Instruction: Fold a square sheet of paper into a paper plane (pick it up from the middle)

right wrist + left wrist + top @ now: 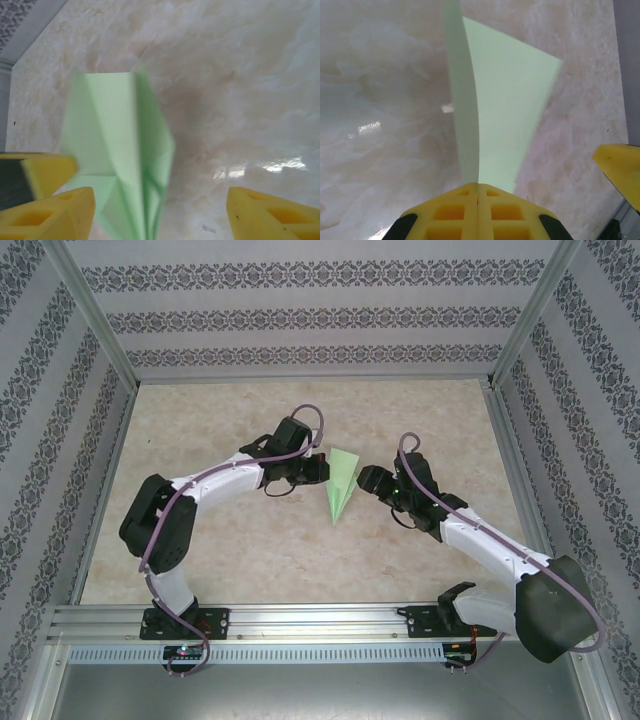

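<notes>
Patterned wallpaper (300, 315) closed off three sides, and the marbled table (250, 550) lay bare apart from one thing. From the top camera, the paper plane (342, 485) sat near the middle of the table, its nose toward 6 o'clock and its broad tail toward 12. My left gripper (318, 468) met it from 9 o'clock at the tail end. My right gripper (366, 478) stood just beside it at 3 o'clock. An aluminium rail (300, 620) ran across at 6 o'clock where my bases were bolted, and a purple cable (310, 420) looped over my left wrist. Nothing stood between the two grippers but the paper.

Through my left wrist camera, the left gripper (478, 187) was pressed fully together at 6 o'clock, with the paper plane (505, 110) rising out of the seam between the pads toward 12, so I had it pinched. Pale table (380, 100) spread behind it. One yellow finger (620, 170) of my other arm poked in at 4 o'clock, apart from the paper.

Through my right wrist camera, the right gripper (160, 210) stood wide, one finger at 7 o'clock and one at 5. The paper plane (120, 150), blurred, hung between them, much nearer the 7 o'clock finger; I could not tell whether it touched. A left-arm finger (45, 172) blocked the 9 o'clock edge, close against the paper.
</notes>
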Tool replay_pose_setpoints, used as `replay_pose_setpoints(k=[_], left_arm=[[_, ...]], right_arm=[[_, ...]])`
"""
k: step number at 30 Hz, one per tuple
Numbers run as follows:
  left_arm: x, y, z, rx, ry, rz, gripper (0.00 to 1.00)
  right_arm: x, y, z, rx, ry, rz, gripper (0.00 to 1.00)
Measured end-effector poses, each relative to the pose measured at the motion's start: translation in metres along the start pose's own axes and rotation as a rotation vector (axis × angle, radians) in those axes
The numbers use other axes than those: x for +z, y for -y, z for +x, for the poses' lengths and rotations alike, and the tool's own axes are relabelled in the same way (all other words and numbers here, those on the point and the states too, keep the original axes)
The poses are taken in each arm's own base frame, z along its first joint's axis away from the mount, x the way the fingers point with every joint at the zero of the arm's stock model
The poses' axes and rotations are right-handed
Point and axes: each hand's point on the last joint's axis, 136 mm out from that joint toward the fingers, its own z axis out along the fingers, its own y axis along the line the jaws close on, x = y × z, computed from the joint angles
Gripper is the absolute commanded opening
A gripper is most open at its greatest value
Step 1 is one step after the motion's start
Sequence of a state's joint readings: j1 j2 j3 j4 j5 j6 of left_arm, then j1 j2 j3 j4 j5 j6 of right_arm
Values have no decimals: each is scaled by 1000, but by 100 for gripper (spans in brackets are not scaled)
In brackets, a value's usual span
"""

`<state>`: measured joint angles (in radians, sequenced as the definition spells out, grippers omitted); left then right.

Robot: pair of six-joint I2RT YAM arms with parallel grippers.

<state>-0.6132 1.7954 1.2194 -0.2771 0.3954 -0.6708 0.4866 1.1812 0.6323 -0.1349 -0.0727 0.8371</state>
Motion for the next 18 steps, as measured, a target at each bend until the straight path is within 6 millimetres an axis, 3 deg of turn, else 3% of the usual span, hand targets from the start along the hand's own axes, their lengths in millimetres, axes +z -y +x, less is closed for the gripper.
replay_pose_setpoints(k=[5, 12, 18], left_arm=[[26, -24, 17, -104, -49, 44, 0], [31, -41, 28, -166, -48, 56, 0], [32, -57, 38, -204, -61, 31, 0]], right_arm=[[12, -13, 22, -45, -68, -2, 56], [38, -28, 42, -101, -153, 33, 44], [56, -39, 54, -164, -208, 86, 43]])
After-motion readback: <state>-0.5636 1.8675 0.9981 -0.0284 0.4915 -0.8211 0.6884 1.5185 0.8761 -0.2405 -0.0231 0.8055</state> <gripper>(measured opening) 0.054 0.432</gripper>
